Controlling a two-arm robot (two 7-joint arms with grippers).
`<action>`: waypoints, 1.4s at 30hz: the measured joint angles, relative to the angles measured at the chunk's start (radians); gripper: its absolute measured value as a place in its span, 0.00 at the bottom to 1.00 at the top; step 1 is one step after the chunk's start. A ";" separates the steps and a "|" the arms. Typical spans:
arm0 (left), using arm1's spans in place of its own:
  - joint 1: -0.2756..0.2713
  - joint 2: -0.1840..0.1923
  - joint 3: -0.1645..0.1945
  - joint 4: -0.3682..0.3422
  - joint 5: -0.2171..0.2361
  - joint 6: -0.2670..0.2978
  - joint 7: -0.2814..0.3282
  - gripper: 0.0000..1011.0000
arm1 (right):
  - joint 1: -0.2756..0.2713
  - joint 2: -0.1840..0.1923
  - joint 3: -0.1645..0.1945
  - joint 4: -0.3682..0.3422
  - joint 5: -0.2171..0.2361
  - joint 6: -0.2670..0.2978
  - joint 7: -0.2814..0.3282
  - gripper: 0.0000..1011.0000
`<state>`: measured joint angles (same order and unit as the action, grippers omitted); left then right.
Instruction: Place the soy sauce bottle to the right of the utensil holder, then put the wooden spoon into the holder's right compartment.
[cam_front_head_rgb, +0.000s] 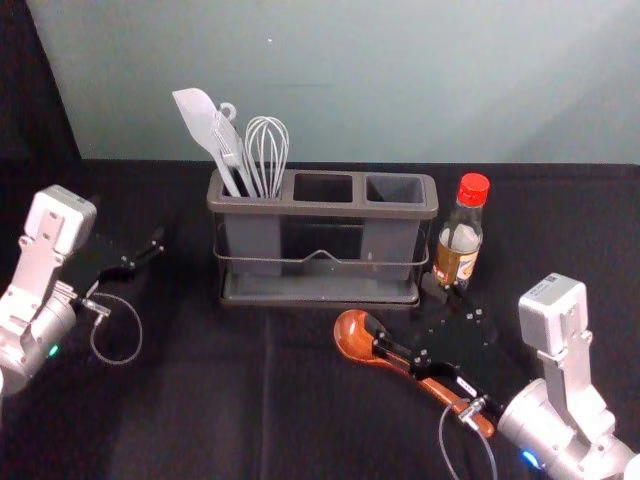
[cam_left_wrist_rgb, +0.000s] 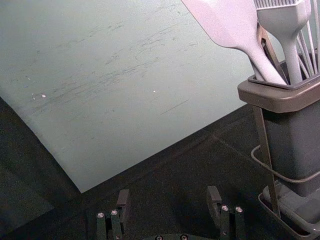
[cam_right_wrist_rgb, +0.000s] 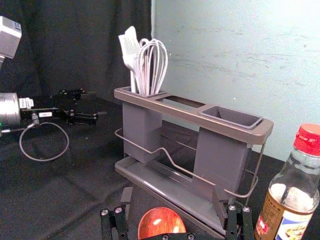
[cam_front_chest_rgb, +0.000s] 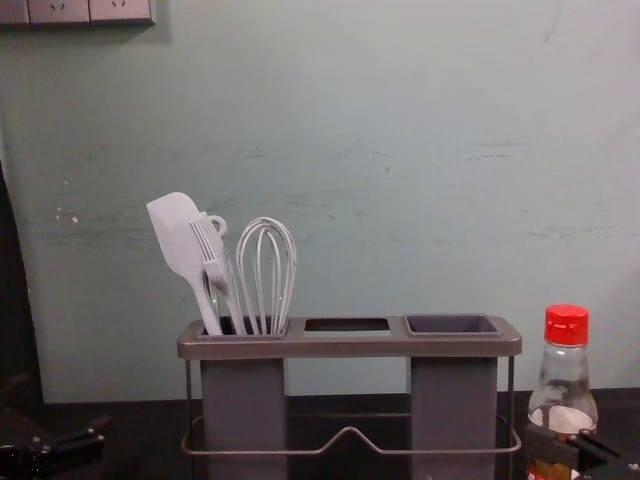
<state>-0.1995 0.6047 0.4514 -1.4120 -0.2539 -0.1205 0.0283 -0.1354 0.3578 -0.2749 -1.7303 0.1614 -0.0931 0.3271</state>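
Observation:
The soy sauce bottle (cam_front_head_rgb: 457, 255) stands upright just right of the utensil holder (cam_front_head_rgb: 322, 208); its red cap (cam_front_chest_rgb: 567, 325) shows in the chest view. The wooden spoon (cam_front_head_rgb: 356, 337) lies in front of the holder, bowl toward it, handle slanting to the near right. My right gripper (cam_front_head_rgb: 408, 317) is open above the spoon, one finger by the bowl and the other near the bottle's base. In the right wrist view, the spoon bowl (cam_right_wrist_rgb: 160, 223) appears between the spread fingers of my right gripper (cam_right_wrist_rgb: 172, 197). My left gripper (cam_front_head_rgb: 128, 224), open and holding nothing, idles left of the holder; its wrist view shows the left gripper (cam_left_wrist_rgb: 168, 197) too.
A white spatula (cam_front_head_rgb: 198, 120), a brush and a whisk (cam_front_head_rgb: 267, 150) stand in the holder's left compartment. The middle and right compartments hold nothing. A pale wall (cam_front_chest_rgb: 330, 130) rises behind the table, which has a black cloth (cam_front_head_rgb: 210, 400).

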 joint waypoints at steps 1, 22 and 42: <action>0.000 0.000 0.000 0.000 0.000 0.000 0.000 0.99 | 0.000 0.000 0.000 0.000 0.000 0.000 0.000 0.99; 0.000 0.000 0.000 0.000 0.000 0.000 0.000 0.99 | 0.033 0.056 -0.034 -0.239 -0.017 0.500 -0.016 0.99; 0.000 0.000 0.000 0.000 0.000 0.000 0.000 0.99 | 0.286 -0.003 -0.072 -0.300 -0.032 1.109 0.026 0.99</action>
<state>-0.1995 0.6046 0.4514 -1.4120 -0.2539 -0.1205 0.0283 0.1503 0.3548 -0.3469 -2.0305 0.1297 1.0157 0.3530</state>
